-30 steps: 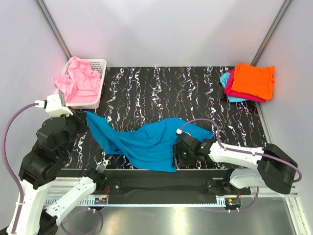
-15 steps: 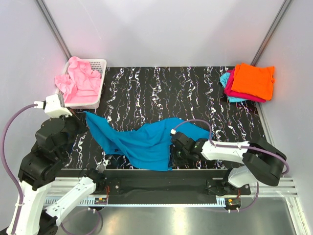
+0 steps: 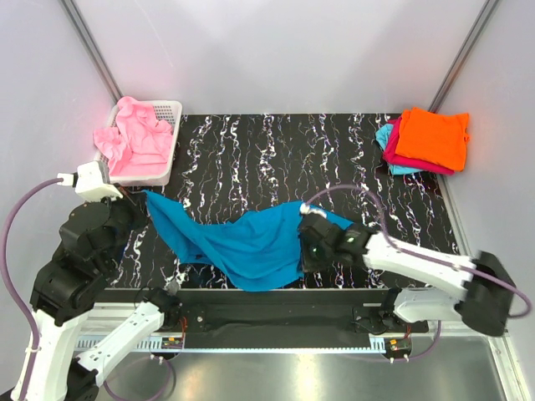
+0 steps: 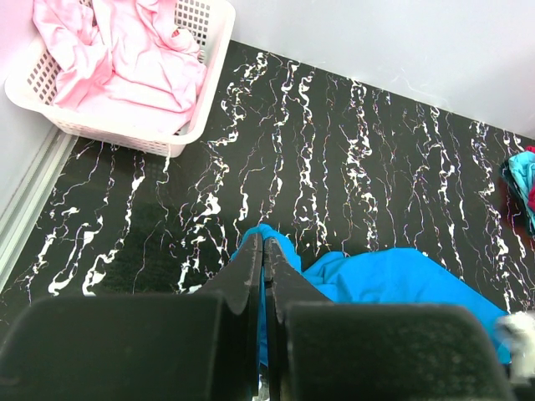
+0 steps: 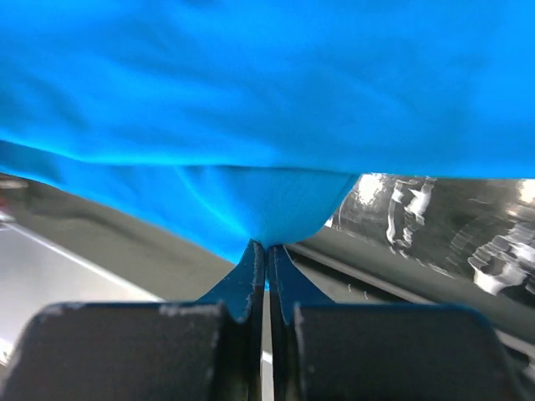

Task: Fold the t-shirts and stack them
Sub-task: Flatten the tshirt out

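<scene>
A teal-blue t-shirt [image 3: 242,242] lies stretched and rumpled across the near half of the black marbled table. My left gripper [image 4: 266,242] is shut on its left corner [image 4: 276,238], at the table's left side [image 3: 149,200]. My right gripper [image 5: 267,248] is shut on a pinch of the same shirt's near edge [image 5: 284,209], lifted a little off the table [image 3: 303,255]. Folded t-shirts lie stacked at the far right: orange [image 3: 433,136] on top, magenta [image 3: 401,156] and light cyan [image 3: 386,135] beneath. A crumpled pink t-shirt [image 3: 134,138] fills the basket.
The white mesh basket [image 3: 170,142] stands at the far left corner, also seen in the left wrist view as the basket [image 4: 205,50]. The table's near edge and a metal rail [image 3: 276,296] run just below the blue shirt.
My right gripper closed on the blue shirt's near edge and drew it up and slightly back; the right arm swung outward. The left arm stayed still.
</scene>
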Robot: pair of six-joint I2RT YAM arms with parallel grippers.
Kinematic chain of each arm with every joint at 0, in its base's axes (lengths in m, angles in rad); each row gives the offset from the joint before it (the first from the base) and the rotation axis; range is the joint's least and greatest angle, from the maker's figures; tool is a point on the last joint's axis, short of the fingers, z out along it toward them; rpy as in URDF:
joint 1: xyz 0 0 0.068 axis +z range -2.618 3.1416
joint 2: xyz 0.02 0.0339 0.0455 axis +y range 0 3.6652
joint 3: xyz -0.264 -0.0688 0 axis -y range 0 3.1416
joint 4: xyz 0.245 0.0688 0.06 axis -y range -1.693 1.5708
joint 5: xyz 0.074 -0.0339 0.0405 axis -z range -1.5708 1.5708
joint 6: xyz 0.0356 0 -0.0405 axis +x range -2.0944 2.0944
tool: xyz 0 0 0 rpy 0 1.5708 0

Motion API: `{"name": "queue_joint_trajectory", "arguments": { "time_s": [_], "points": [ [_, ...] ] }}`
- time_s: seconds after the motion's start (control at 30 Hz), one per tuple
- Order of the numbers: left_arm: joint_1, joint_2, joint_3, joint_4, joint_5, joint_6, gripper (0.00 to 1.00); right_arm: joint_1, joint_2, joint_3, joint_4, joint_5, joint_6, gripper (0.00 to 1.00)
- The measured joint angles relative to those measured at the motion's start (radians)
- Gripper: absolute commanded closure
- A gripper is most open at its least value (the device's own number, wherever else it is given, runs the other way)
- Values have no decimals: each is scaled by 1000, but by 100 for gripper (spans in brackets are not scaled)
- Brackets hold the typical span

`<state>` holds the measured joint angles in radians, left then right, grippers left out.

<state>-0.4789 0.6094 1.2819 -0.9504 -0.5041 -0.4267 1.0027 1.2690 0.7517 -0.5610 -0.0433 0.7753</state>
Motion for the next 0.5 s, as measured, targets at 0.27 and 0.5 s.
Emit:
{"name": "queue_joint_trajectory", "arguments": {
  "time_s": [0.27, 0.5],
  "points": [
    [0, 14, 46, -5, -5, 9, 100, 2, -236, 510, -420, 319, -117, 100],
    [0, 121, 210, 26, 6, 50, 100, 3, -256, 917, -589, 657, -311, 100]
  ]
}}
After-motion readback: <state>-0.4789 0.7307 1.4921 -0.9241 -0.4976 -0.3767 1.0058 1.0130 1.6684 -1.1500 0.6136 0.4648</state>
